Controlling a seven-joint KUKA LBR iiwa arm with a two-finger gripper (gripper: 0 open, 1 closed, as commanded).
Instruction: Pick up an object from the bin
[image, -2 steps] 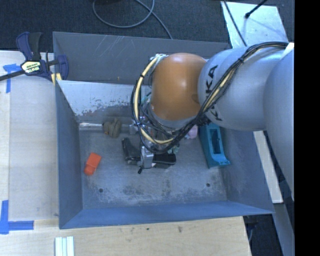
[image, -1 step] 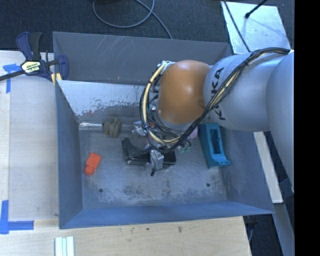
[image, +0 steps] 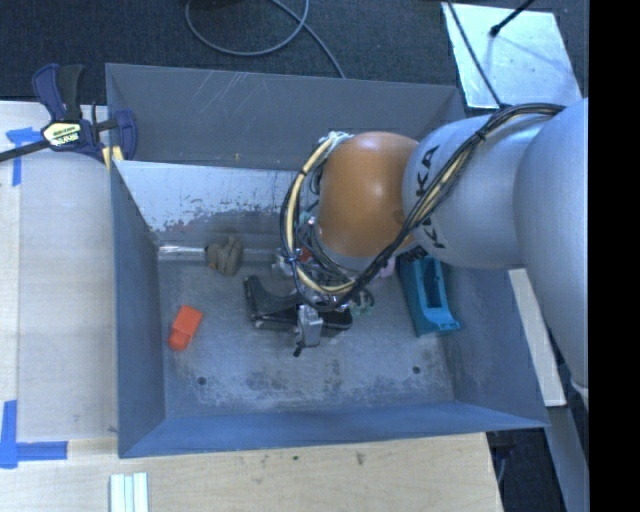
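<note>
One gripper (image: 308, 330) hangs low over the middle of the bin (image: 300, 395) floor, at the right end of a black, angular object (image: 262, 300) that lies flat there. The gripper's metal tip overlaps that object's lower right corner. Whether the gripper is open or closed, and whether it has hold of the black object, cannot be told, because the wrist hides most of it from above. Just right of the black object, at the edge of the wrist, a small green bit (image: 358, 308) peeks out; what it is cannot be made out. Above and to the right of the black object sits the rounded orange cover (image: 365, 195) on the wrist, with yellow, white and black cables (image: 295, 200) looped around its left side. Behind it the thick grey arm (image: 500, 190) runs off to the right. Further right of the black object, beyond the wrist, a blue oblong piece (image: 428, 295) lies along the floor near the right wall. Up and to the left of the black object, a tan, lumpy thing (image: 226, 255) rests near the back wall, with a clear tube (image: 180, 250) reaching left from it. Well to the left of the black object and slightly lower, an orange block (image: 185, 327) lies alone near the left wall.
</note>
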